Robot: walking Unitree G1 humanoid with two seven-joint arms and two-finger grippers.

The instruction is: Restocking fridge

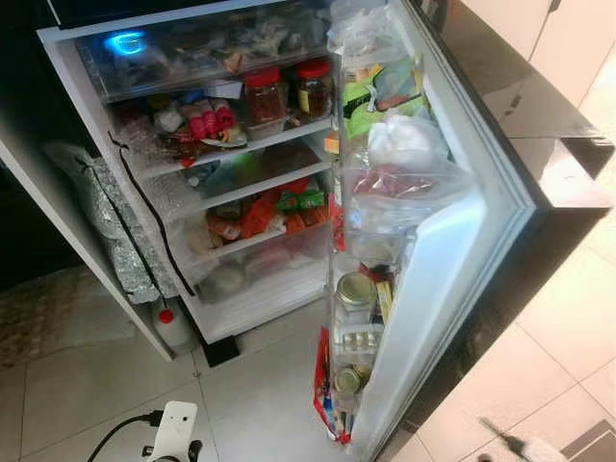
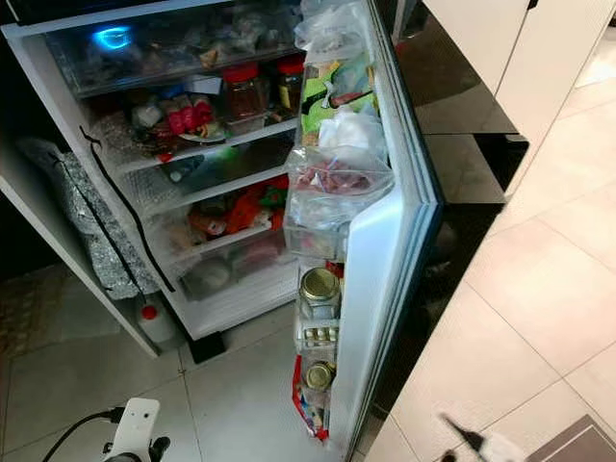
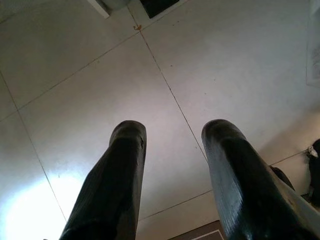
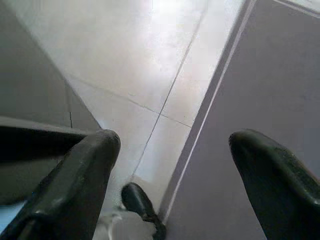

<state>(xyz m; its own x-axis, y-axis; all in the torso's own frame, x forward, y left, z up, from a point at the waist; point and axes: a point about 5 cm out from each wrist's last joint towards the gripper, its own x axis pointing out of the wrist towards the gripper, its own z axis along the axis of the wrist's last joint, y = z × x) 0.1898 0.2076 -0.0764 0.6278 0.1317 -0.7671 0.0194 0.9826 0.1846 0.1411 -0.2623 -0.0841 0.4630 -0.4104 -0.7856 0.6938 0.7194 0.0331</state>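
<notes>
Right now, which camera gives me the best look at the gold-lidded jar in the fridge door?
The right eye view: the gold-lidded jar sits nearer the frame's middle, lid and glass unobstructed. The left eye view shows the same jar, equally sharp but further off-centre. Both wrist views point at floor tiles.

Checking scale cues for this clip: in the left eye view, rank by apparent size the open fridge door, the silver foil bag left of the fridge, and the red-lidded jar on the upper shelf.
1. fridge door, by far the largest.
2. silver foil bag.
3. red-lidded jar, smallest.
The door stands nearer the camera, which exaggerates its lead.
</notes>
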